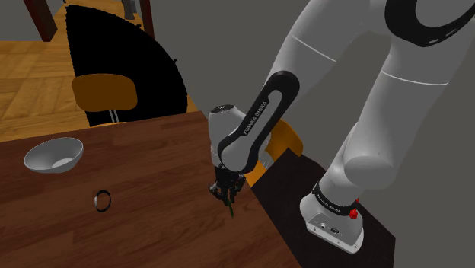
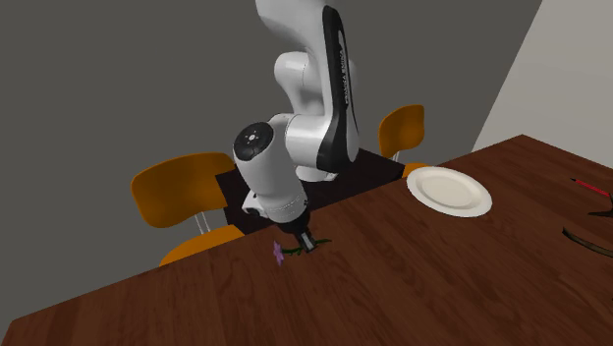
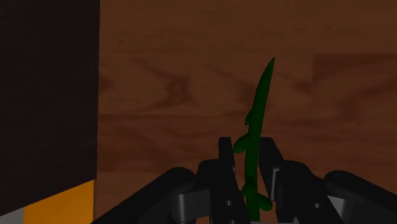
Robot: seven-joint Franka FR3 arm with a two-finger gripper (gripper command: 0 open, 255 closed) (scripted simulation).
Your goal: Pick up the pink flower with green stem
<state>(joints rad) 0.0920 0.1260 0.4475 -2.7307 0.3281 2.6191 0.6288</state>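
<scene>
A white arm is reaching from its dark stand, at the shoulder view's four o'clock, down to a brown wooden table; the black gripper is pointing down near the table's edge, about that view's centre; it is standing narrow, clasping the flower by its green stem, which is poking out below toward six o'clock.

In the wrist view the fingers are sitting close on either side of the stem; the stem is running straight ahead of the gripper, tapering to a point over the wood grain.

In the second exterior view the gripper is hanging low over the table; the small pink bloom is showing just beside it at its eight o'clock, at table level; whether it is touching the wood I cannot tell.

In the shoulder view a grey bowl is sitting well apart at the gripper's nine o'clock; a black ring is lying at the bowl's five o'clock; a brown chair is standing at eleven o'clock, against a black area.

In the second exterior view a white plate is lying at the gripper's two o'clock, well apart.
</scene>
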